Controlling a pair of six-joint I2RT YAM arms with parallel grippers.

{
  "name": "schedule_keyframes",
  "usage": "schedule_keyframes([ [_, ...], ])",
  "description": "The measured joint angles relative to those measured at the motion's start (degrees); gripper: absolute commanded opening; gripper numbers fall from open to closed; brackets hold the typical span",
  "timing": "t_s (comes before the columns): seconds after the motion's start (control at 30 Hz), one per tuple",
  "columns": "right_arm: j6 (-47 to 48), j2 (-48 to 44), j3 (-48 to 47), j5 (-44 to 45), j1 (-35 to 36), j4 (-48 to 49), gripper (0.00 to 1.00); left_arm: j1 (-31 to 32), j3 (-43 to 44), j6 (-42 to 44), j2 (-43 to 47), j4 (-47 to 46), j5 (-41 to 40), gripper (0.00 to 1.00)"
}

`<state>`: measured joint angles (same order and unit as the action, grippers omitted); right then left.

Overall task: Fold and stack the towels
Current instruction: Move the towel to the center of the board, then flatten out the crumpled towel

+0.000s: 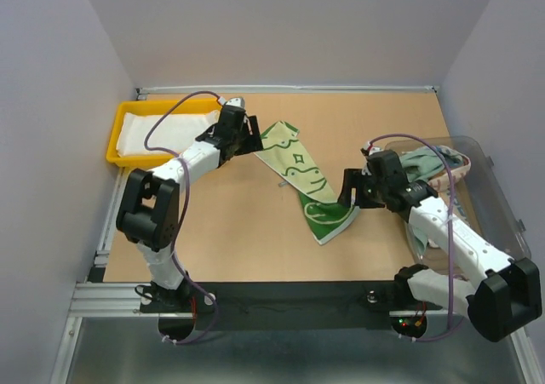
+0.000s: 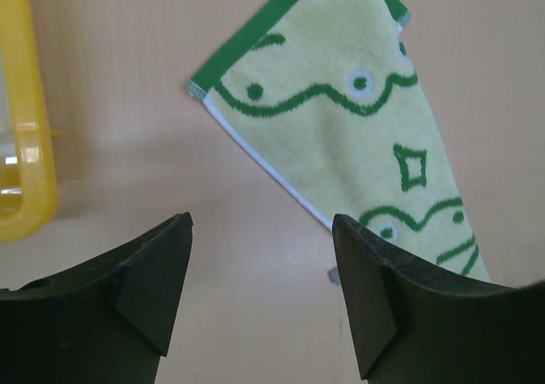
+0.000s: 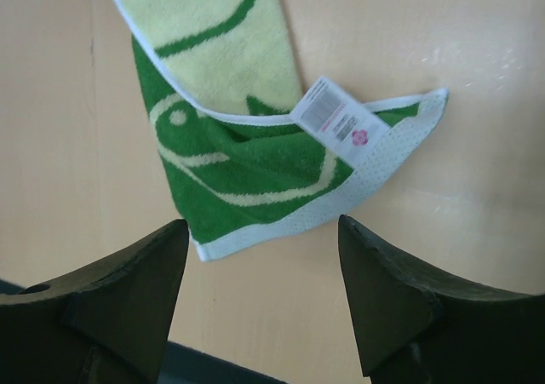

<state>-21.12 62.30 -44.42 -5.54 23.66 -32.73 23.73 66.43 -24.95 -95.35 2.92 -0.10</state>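
Across the middle of the overhead view, one green patterned towel (image 1: 302, 175) is laid out as a long diagonal strip on the table (image 1: 221, 231). Its lower end is doubled over so that a label (image 3: 339, 118) is shown.

Both sets of fingers are seen spread wide with nothing between them. The left gripper (image 1: 245, 137) is poised at the strip's upper end, the right gripper (image 1: 351, 192) at its lower end.

Soft, light, limp terry is to be expected, so sagging is likely if it is pinched mid-span. The hemmed corners are judged the best hold: the upper corner (image 2: 197, 88) for the left, the white-edged lower corner (image 3: 204, 252) for the right.

One white towel (image 1: 162, 133) is counted in the single yellow tray (image 1: 115, 137), upper left. At right, a bundle of cloths (image 1: 421, 158) is heaped in the one clear bin (image 1: 502, 197); their number cannot be told.
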Motion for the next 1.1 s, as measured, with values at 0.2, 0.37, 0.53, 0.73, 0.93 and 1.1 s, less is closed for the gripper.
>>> schedule_keyframes([
  [0.2,-0.07,2.29,-3.56,8.22,0.00,0.15,0.78,0.31,12.24,-0.26,-13.35,3.13,-5.75,0.76],
  [0.37,-0.02,5.95,-3.78,12.41,0.00,0.07,0.78,0.31,17.94,-0.31,-20.57,5.77,-9.20,0.72],
  [0.53,0.00,9.66,-4.02,17.53,-0.02,0.07,0.78,0.28,21.77,-0.26,-25.11,7.26,-10.97,0.70],
  [0.73,-0.76,15.69,-5.33,20.20,-0.42,0.15,0.77,0.31,23.32,-0.02,-27.63,8.11,-11.93,0.66],
  [0.93,-3.48,18.25,-5.33,20.96,-1.20,0.46,0.77,0.33,24.15,0.22,-28.48,8.09,-12.50,0.56],
  [1.1,-6.08,19.17,-5.22,20.96,-2.56,1.92,0.75,0.33,25.24,0.66,-29.40,8.07,-12.81,0.45],
])
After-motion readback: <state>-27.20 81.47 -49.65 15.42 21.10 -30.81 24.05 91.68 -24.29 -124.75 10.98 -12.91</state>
